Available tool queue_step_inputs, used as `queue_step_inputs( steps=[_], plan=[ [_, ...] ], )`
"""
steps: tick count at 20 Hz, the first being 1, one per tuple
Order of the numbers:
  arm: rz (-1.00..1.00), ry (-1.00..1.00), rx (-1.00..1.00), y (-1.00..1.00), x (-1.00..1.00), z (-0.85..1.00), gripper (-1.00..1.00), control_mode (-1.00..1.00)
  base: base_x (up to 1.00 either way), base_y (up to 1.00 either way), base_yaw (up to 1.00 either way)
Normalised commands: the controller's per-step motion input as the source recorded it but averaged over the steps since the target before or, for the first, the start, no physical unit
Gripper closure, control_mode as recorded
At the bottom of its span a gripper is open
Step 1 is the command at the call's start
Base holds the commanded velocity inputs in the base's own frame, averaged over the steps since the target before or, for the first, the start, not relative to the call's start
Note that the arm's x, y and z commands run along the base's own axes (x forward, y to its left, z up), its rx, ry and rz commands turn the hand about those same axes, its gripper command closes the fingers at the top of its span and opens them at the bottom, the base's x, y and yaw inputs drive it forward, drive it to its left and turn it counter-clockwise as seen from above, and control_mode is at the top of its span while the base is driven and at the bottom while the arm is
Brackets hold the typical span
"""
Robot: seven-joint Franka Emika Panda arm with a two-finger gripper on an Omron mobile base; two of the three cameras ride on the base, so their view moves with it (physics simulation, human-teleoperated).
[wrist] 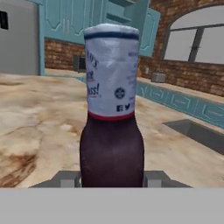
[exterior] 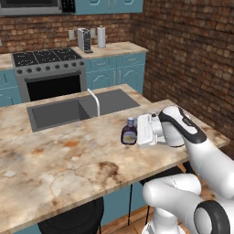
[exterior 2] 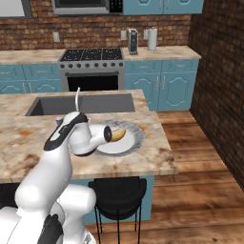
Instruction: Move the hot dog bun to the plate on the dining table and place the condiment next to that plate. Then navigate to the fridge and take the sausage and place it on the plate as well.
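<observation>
1. The condiment (exterior: 129, 133), a small dark purple-brown bottle with a pale labelled neck, stands upright at the marbled beige stone dining table (exterior: 55, 160).
2. The two-finger gripper (wrist: 112, 178) is clamped on its body.
3. The grey-rimmed round plate (exterior 2: 136, 143), carrying the golden-tan bun (exterior 2: 117, 134), lies behind the hand.

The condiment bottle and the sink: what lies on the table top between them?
In the left base view, only bare marbled top of the dining table lies between the condiment bottle, held upright in the gripper, and the sink.
</observation>
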Motion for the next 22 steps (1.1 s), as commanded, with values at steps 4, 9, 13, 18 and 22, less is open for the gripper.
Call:
queue_step_inputs(
  steps=[4,9,13,18,22],
  plan=[
    [-0.09,0.00,-0.01,0.01,0.10,-0.15,1.00,-1.00,0.00,0.00,0.00],
    [-0.08,0.00,-0.07,0.02,0.13,-0.16,1.00,-1.00,0.00,0.00,0.00],
    [-0.09,0.00,-0.06,0.04,0.10,-0.04,1.00,-1.00,0.00,0.00,0.00],
    [-0.06,0.00,-0.01,0.00,0.11,-0.13,1.00,-1.00,0.00,0.00,0.00],
    [-0.01,0.00,0.00,0.00,0.16,-0.25,1.00,-1.00,0.00,0.00,0.00]
  ],
)
